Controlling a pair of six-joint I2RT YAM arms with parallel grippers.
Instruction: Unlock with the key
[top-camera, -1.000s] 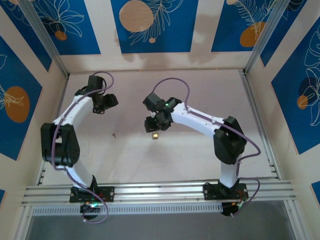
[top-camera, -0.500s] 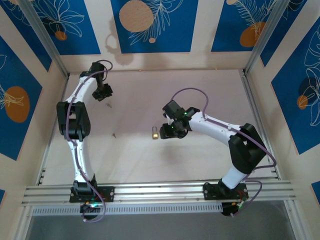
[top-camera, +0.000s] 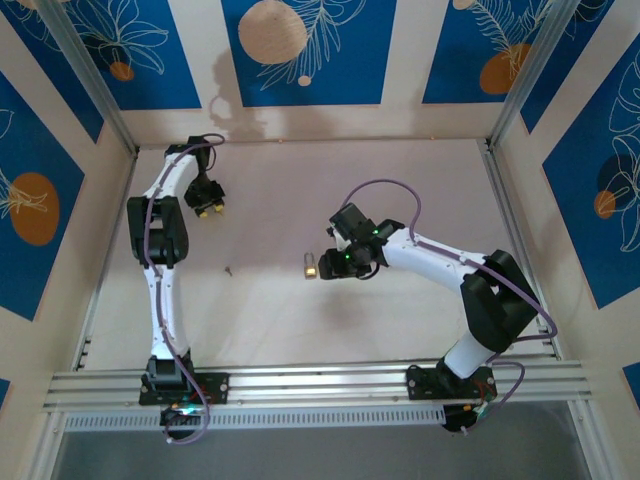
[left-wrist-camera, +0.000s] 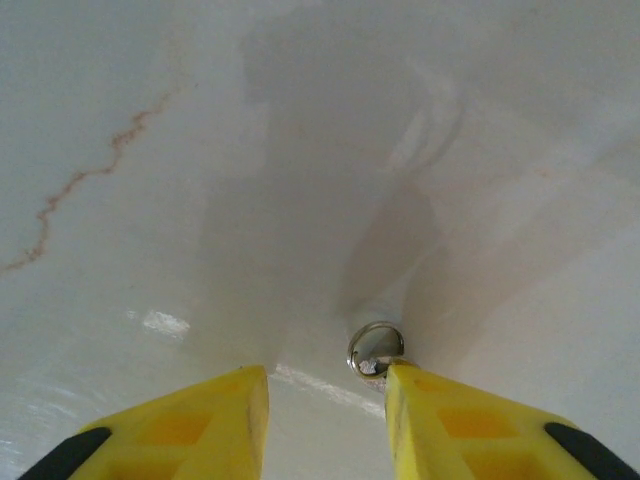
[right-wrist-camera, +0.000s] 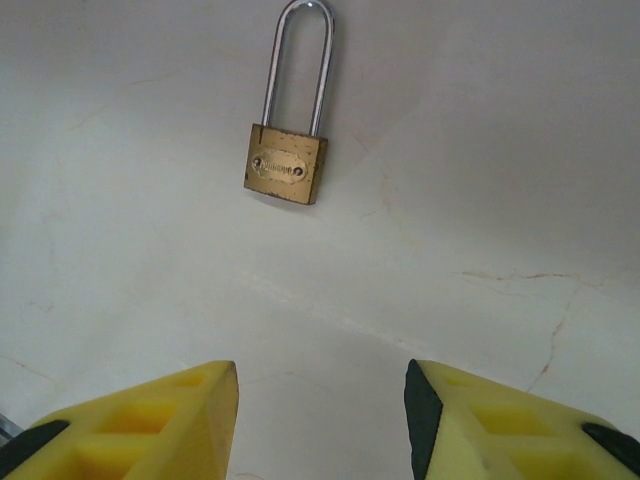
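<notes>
My L tool (left-wrist-camera: 325, 385) released, near surface (top-camera: 400, 180) far-left edge; R tool (right-wrist-camera: 320, 375) released, padlock (right-wrist-camera: 286, 165) just ahead, bare room around.

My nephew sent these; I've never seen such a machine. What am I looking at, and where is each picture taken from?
A white left robot arm and a white right robot arm are bolted at a pale table's near edge. The wide picture comes from overhead; each close-up comes from a wrist camera, showing its own yellow fingers. The right pincer is open and empty, a small brass-coloured padlock with a silver shackle lying ahead of it. The left pincer is open, a small silver metal ring beside one finger.
</notes>
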